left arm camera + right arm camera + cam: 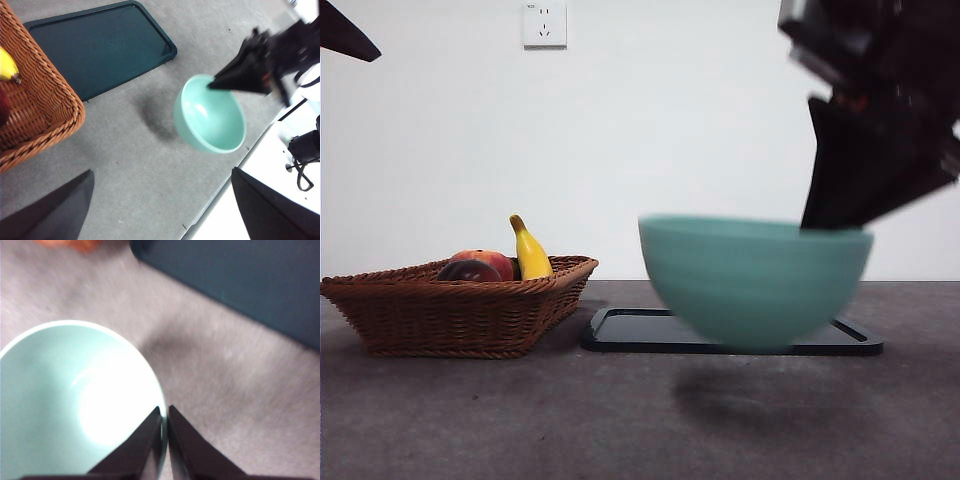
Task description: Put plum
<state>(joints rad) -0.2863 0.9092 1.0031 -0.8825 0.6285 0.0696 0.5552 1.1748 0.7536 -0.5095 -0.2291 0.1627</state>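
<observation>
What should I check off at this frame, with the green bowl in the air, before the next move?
1. Grip on bowl: ok. The right end effector is pinched on the rim of the green bowl.
2. Bowl off the table: ok. Its shadow lies on the table below it.
3. Bowl empty: ok, nothing is inside it.
4. Tray free to receive the bowl: ok, nothing is on the part in view.
5. Plum in place: ok. It sits in the wicker basket, with the red-orange fruit and the banana.
6. Left end effector out of the way: ok, open, holding nothing.
</observation>
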